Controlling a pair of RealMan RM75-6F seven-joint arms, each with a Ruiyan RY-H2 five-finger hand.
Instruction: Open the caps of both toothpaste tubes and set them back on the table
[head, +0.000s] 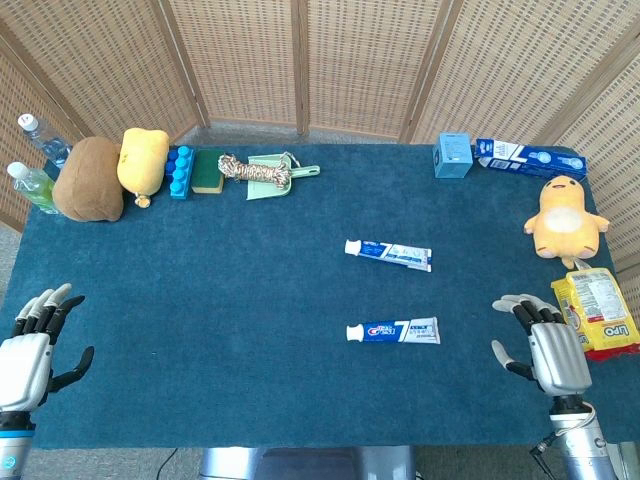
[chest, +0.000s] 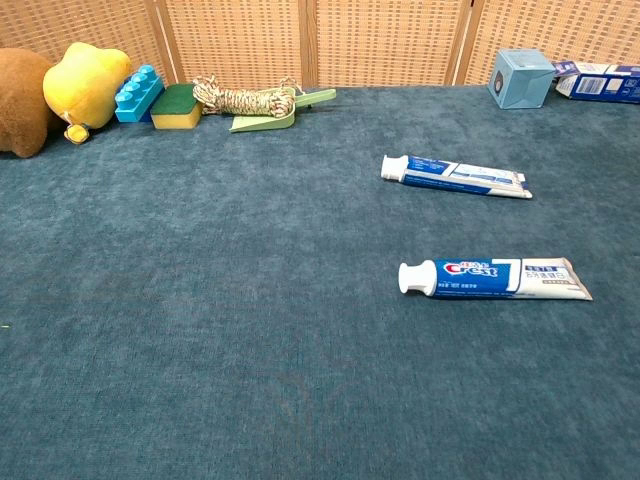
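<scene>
Two toothpaste tubes lie flat on the blue tablecloth, right of the middle, white caps pointing left. The far tube is white and blue. The near tube is blue with a Crest logo. Both caps look closed. My left hand hovers at the table's near left edge, fingers spread, holding nothing. My right hand is at the near right, fingers apart and empty, roughly a hand's width right of the near tube. Neither hand appears in the chest view.
Along the back left stand two bottles, a brown plush, a yellow plush, blue blocks, a green sponge, and rope on a green dustpan. Back right: a blue box, a carton, a yellow duck plush, a snack bag.
</scene>
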